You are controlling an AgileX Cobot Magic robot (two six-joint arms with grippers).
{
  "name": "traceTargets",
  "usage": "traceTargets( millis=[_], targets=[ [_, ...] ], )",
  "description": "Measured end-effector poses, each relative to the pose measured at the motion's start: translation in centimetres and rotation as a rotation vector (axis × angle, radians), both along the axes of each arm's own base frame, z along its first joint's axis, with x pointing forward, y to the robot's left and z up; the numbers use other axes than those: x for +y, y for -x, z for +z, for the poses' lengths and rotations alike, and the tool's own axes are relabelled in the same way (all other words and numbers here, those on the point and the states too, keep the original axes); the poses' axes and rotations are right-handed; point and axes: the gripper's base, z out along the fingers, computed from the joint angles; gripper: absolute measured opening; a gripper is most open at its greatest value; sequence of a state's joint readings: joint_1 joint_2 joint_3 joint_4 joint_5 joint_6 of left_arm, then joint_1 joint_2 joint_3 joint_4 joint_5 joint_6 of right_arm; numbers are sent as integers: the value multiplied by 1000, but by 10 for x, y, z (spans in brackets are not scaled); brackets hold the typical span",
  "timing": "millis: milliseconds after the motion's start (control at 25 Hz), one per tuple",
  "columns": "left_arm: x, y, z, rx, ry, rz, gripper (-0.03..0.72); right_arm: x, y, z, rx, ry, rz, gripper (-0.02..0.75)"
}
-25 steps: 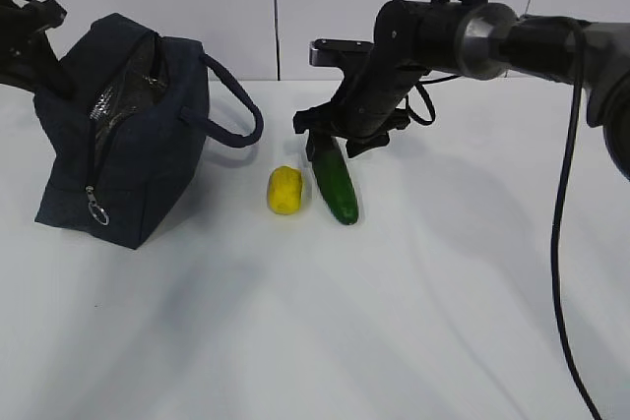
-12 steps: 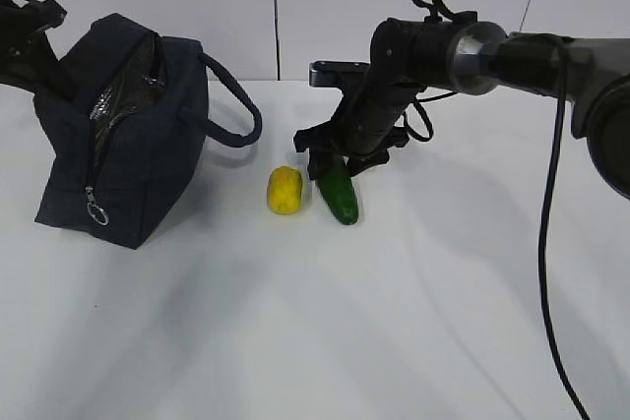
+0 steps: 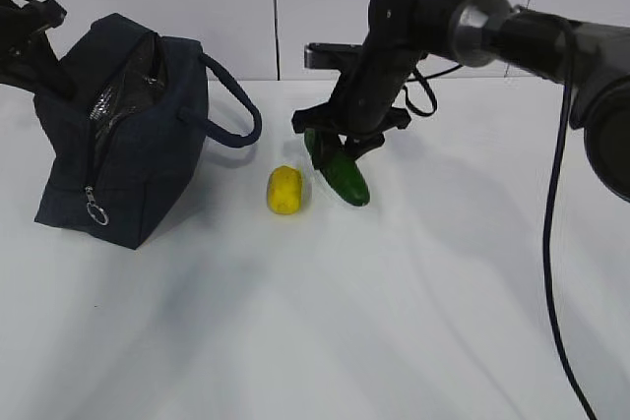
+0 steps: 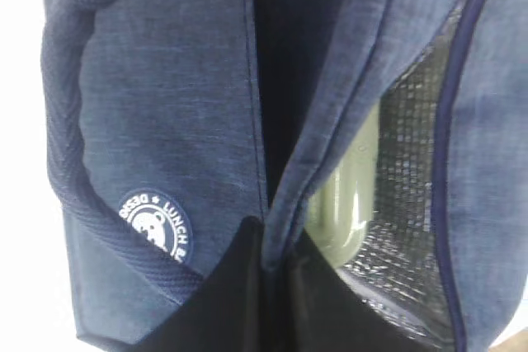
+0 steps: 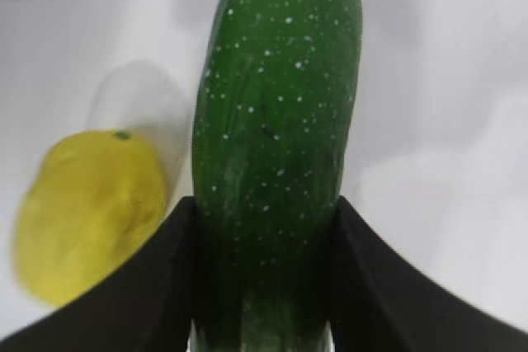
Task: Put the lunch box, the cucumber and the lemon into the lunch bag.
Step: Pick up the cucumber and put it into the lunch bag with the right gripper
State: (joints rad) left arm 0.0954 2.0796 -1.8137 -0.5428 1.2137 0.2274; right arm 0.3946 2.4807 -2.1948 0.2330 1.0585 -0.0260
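Note:
The dark navy lunch bag [image 3: 138, 145] stands at the left with its zipper open. My left gripper [image 4: 276, 241] is shut on the fabric edge of the lunch bag [image 4: 173, 96] at that opening. Inside, against the silver lining, the pale green lid of the lunch box [image 4: 346, 195] shows. My right gripper [image 3: 330, 148] is shut on the dark green cucumber [image 3: 345, 179], whose free end lies on the table. In the right wrist view the cucumber [image 5: 276, 121] sits between the black fingers [image 5: 157, 286]. The yellow lemon [image 3: 285, 190] lies on the table left of it, also seen as the lemon [image 5: 87, 212].
One loop handle [image 3: 241, 115] of the bag sticks out toward the lemon. A silver ring pull [image 3: 96, 210] hangs at the bag's near end. The left arm [image 3: 25, 27] is at the far left behind the bag. White table [image 3: 394, 322] lies in front.
My right gripper has closed on the cucumber and turned it slightly. The lemon, the bag and the left arm have not moved.

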Motion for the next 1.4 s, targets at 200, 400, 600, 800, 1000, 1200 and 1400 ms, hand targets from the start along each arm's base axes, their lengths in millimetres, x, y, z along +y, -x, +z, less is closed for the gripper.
traceTargets(
  millis=[200, 400, 600, 800, 1000, 1200, 1400],
  targets=[
    [-2, 0, 1, -2, 22, 4, 6, 3, -4, 57, -60, -29, 36, 318],
    [-5, -1, 4, -6, 75, 13, 6, 17, -1, 112, -148, -239, 53, 316],
    [-11, -2, 8, -11, 163, 26, 6, 40, 8, 136, -85, -574, 69, 316],
    [-15, -3, 11, -18, 212, 27, 6, 58, 0, 123, -42, -775, 14, 316],
    [-15, -3, 11, -20, 215, 26, 6, 80, -6, 74, 61, -841, -37, 325],
    [-15, -3, 11, -19, 217, 26, 6, 91, -10, 55, 62, -868, -93, 402],
    [-15, -3, 11, -19, 219, 26, 6, 93, -11, 53, 77, -903, -121, 562]
  ],
)
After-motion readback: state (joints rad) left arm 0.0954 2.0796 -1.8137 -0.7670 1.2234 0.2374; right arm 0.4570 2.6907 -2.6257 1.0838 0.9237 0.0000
